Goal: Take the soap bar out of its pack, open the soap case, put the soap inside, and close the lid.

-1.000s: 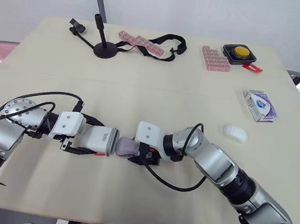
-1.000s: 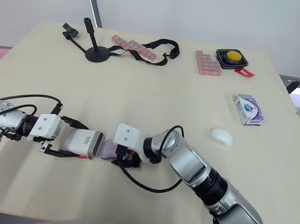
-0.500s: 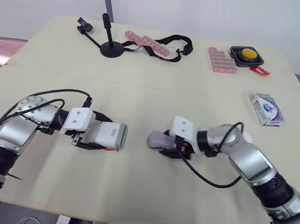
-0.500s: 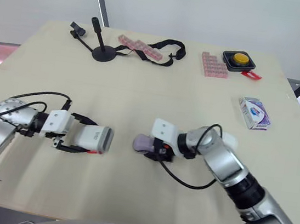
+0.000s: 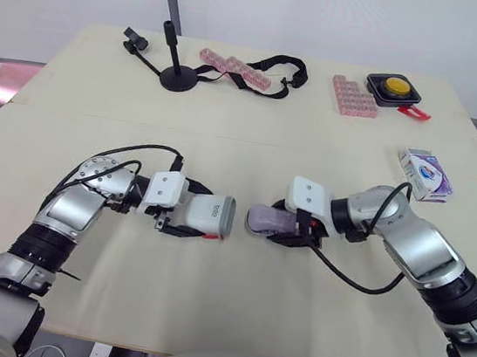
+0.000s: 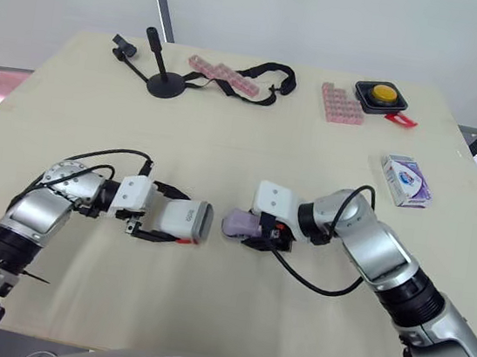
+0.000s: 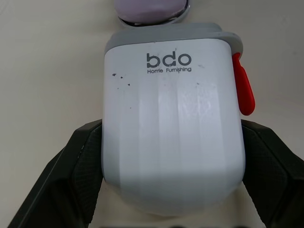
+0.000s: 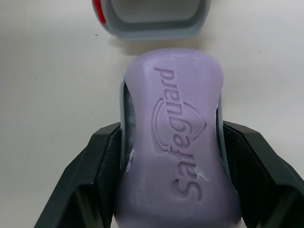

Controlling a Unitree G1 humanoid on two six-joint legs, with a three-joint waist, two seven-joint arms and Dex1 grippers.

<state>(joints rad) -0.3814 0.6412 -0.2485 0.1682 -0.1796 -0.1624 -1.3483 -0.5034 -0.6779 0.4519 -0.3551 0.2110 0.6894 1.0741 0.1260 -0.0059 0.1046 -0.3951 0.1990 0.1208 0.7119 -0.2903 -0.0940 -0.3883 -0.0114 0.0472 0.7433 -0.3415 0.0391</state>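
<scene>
Inside the right end effector (image 8: pixel 172 138) sits the soap bar (image 5: pixel 264 220), near the soap case (image 5: pixel 209 216).

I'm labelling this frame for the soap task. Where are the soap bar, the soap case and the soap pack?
soap bar (image 8: pixel 178 137), right wrist view, on its embossed top face.
soap case (image 7: pixel 173 128), left wrist view, middle of its white shell.
soap pack (image 5: pixel 422 174), left eye view, on the box's printed top.

Soap case (image 5: pixel 211 216) in left tool (image 7: pixel 173 137) shifted toward soap (image 5: pixel 264 221) in right tool (image 8: pixel 172 142); gap narrowed, not touching.
</scene>
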